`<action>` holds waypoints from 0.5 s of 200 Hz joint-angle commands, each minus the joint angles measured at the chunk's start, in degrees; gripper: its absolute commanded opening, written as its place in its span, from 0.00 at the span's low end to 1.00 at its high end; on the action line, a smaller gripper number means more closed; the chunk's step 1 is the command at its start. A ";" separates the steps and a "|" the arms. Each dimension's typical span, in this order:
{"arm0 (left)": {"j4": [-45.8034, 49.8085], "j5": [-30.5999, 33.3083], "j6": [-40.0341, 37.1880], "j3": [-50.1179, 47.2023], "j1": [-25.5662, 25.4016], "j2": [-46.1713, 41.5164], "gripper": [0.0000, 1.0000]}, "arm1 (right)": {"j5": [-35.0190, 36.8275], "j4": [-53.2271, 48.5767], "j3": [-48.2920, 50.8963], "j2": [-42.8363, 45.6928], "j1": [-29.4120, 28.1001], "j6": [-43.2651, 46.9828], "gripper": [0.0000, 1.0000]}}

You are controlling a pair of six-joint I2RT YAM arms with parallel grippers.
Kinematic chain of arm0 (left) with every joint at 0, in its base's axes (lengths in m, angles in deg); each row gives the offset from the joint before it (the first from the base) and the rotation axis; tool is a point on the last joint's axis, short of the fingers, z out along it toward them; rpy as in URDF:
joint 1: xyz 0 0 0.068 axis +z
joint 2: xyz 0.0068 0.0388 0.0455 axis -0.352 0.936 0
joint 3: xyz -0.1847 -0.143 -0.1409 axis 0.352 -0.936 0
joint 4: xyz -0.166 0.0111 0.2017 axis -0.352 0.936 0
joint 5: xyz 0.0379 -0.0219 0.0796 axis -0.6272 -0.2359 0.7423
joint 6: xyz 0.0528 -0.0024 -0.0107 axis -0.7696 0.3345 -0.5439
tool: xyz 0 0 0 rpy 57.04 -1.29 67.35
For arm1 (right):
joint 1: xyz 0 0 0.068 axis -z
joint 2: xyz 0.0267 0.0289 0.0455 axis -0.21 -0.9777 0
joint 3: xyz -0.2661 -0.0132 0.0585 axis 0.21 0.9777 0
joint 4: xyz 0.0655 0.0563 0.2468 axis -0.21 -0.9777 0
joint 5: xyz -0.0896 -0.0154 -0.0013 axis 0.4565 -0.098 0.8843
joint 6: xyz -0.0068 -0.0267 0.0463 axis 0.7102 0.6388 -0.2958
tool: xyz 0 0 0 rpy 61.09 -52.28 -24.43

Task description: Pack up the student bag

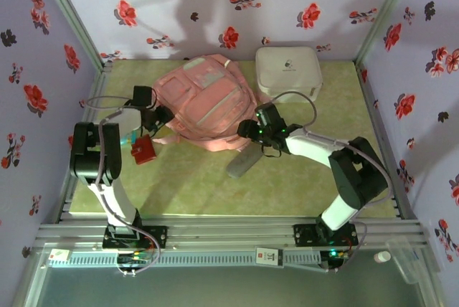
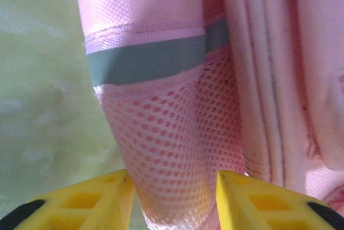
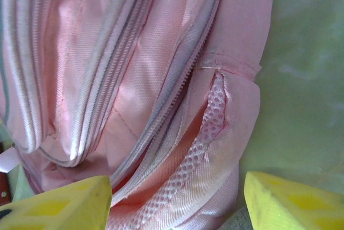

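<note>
The left arm [image 1: 107, 178] stood upright from its base at the near edge. It bent sharply at the elbow and sent its pale forearm forward and in toward the middle. The left gripper [image 1: 163, 115] pointed inward at the end of it. Its yellow fingers [image 2: 91, 200] stood partly apart with a moderate gap between them, and I couldn't tell whether they pinched. The right arm [image 1: 348, 185] leaned out to the right from its base, folded at a dark elbow, and stretched its white forearm across toward the left. The right gripper [image 1: 252, 131] sat low, facing the other one, the two well apart. Its yellow fingertips [image 3: 290, 200] were spread wide.
</note>
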 commanded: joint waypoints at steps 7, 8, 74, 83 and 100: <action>-1.21 -1.51 0.07 0.79 0.92 1.52 0.40 | -0.77 1.71 -2.37 -2.23 -0.35 1.29 0.61; -1.20 -1.51 0.09 0.79 0.93 1.57 0.40 | -0.77 1.69 -2.35 -2.37 -0.30 1.27 0.61; -1.92 -1.51 0.11 0.00 1.28 -0.94 0.04 | 2.64 1.79 -5.27 -7.30 -0.17 3.42 0.52; -1.82 -1.51 0.18 -0.42 1.29 -2.51 0.00 | 2.66 1.76 -6.17 -8.13 0.07 4.14 0.50; -1.25 -1.78 0.61 -1.44 1.29 -6.23 0.00 | 2.40 1.80 -8.54 -10.21 0.54 5.76 0.50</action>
